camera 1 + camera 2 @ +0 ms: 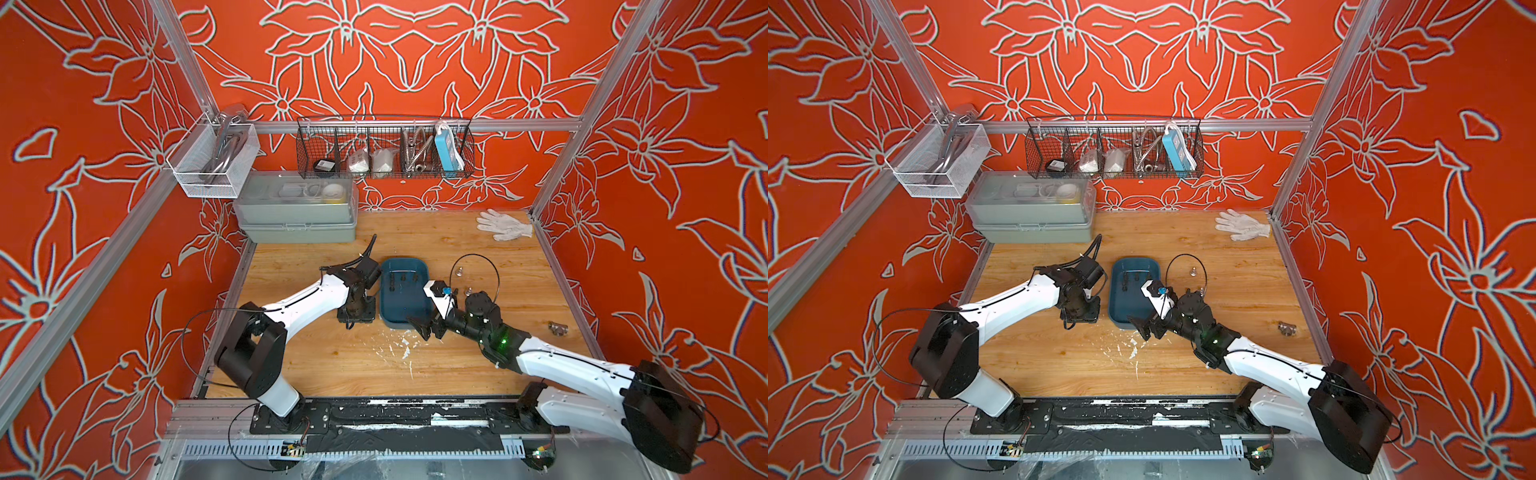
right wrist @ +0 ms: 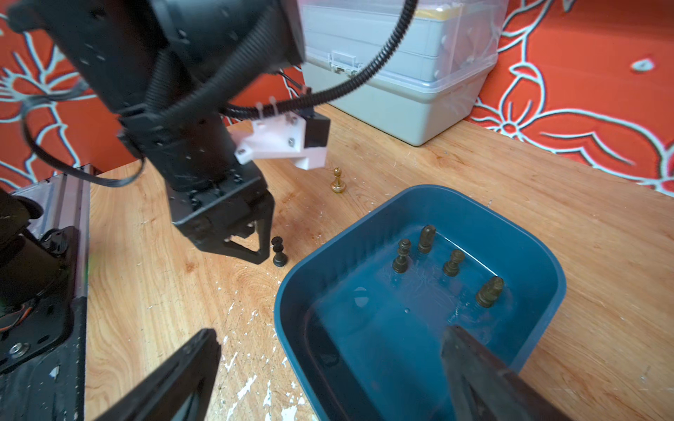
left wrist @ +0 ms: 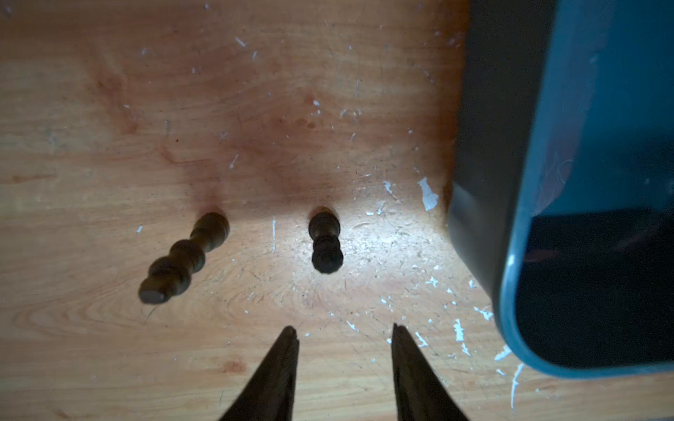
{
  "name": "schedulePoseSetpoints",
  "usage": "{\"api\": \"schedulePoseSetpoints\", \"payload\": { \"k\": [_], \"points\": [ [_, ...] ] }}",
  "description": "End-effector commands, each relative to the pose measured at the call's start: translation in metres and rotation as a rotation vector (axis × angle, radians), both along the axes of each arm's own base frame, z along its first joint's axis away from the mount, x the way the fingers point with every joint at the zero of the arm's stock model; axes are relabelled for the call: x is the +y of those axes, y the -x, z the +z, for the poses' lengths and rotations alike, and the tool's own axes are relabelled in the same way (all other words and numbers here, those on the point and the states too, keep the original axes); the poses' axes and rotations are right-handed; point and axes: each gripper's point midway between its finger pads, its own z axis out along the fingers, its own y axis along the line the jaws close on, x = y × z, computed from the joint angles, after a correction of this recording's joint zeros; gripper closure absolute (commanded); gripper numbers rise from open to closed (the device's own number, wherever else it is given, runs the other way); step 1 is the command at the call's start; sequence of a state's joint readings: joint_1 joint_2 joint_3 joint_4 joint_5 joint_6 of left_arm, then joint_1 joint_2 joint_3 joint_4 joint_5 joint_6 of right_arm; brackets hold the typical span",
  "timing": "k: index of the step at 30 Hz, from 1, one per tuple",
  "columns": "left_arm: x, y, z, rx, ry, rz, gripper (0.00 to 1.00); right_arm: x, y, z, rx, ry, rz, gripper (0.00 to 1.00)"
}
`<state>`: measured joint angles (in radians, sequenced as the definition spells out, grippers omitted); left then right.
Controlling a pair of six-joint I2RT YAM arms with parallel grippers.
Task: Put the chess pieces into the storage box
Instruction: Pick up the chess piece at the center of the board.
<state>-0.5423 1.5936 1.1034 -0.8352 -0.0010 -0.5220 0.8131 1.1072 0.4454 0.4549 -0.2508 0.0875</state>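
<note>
Left claw (image 3: pixel 344 328) apart and empty, black chess piece (image 3: pixel 325 242) upright on bench (image 3: pixel 146 109) just ahead of its tips, beside storage box (image 3: pixel 492 145) (four chess pieces (image 2: pixel 452 262) inside); right claw (image 2: pixel 330 331) wide apart, straddling box wall.

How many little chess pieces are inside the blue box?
4, all upright at the far end of the storage box: first piece, second piece, third piece, fourth piece. The right gripper covers some floor, so more may hide.
</note>
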Motion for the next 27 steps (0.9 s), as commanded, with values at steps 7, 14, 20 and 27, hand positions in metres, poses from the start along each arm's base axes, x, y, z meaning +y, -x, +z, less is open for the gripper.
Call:
{"api": "schedulePoseSetpoints", "payload": {
  "k": [7, 14, 20, 27],
  "points": [
    [0.005, -0.013, -0.013, 0.011, -0.035, 0.016, 0.58, 0.003, 0.006, 0.007, -0.032, -0.018, 0.032, 0.0],
    [0.009, -0.02, -0.031, 0.031, -0.054, 0.016, 0.6, 0.004, 0.004, 0.005, -0.025, -0.011, 0.023, 0.0],
    [0.011, -0.026, -0.035, 0.025, -0.079, 0.011, 0.65, 0.005, 0.002, 0.003, -0.018, -0.004, 0.018, 0.0],
    [0.014, -0.029, -0.038, 0.02, -0.093, 0.013, 0.67, 0.007, 0.002, 0.001, -0.007, 0.0, 0.025, 0.0]
  ]
}}
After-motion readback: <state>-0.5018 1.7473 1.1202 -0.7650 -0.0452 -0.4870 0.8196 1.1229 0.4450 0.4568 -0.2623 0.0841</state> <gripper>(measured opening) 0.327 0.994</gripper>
